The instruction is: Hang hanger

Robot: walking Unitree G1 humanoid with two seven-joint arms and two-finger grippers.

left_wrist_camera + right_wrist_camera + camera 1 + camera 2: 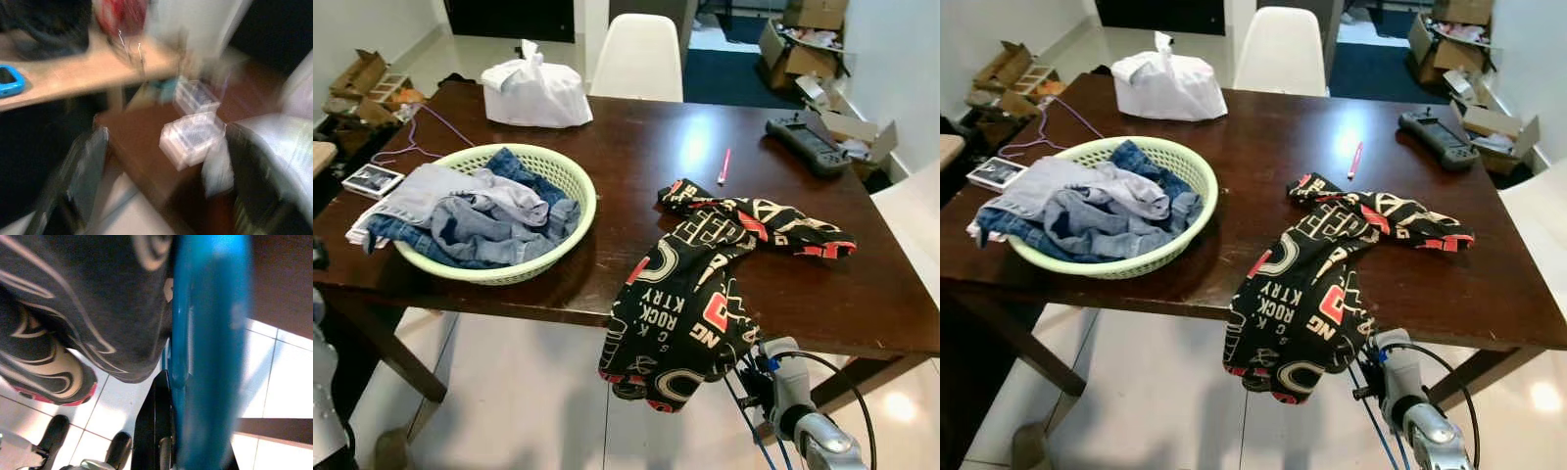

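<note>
Hanging over the worktop (636,147) edge in the eye views, a black printed garment (690,294) is drooping beside the right gripper (754,367), with a green basket (558,171) of jeans lying well apart. Showing in the right wrist view, a blue hanger (210,347) is sitting clamped in the black fingers (151,431) against the garment. Blurring badly, the left wrist view is leaving the left gripper's (161,191) fingers impossible to judge.

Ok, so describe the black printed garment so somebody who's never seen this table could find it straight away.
Start at the dark wooden table and go to its near edge, to the right of the green basket of denim. The black garment lies there, half on the tabletop and half hanging over the edge. Its white and red lettering and logos set it apart from the plain blue clothes.
</note>
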